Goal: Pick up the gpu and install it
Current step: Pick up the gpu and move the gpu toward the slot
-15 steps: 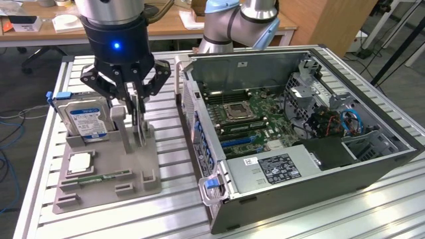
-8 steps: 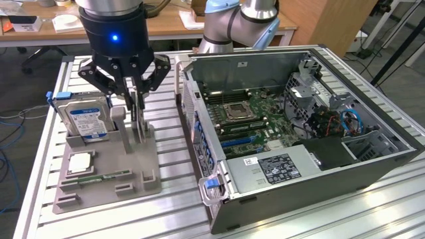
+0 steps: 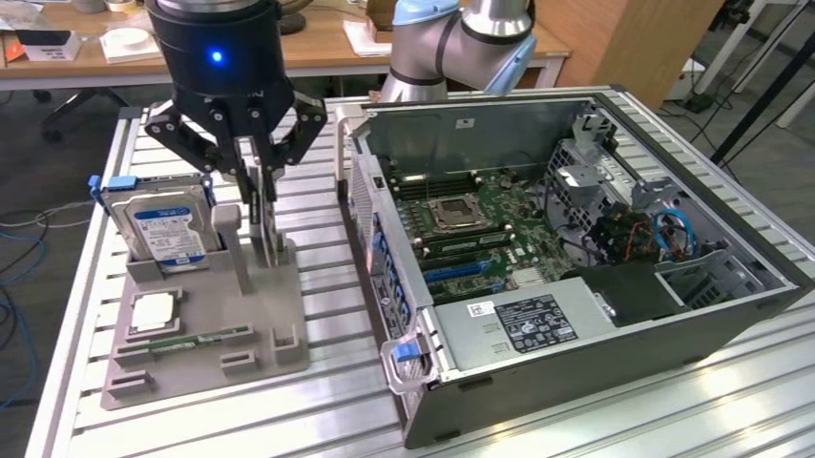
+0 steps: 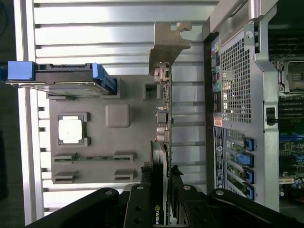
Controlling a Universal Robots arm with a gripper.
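Slatted aluminium counter (image 3: 574, 420): our black hand (image 3: 259, 191) pinches slim black gpu card (image 3: 269, 239), lifted clear of grey holder (image 3: 204, 353); open metal case (image 3: 637, 353) awaits.

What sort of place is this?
Likely a robotics lab bench for PC assembly: an open computer case on a slatted aluminium table, a grey parts fixture beside it, wooden desks behind.
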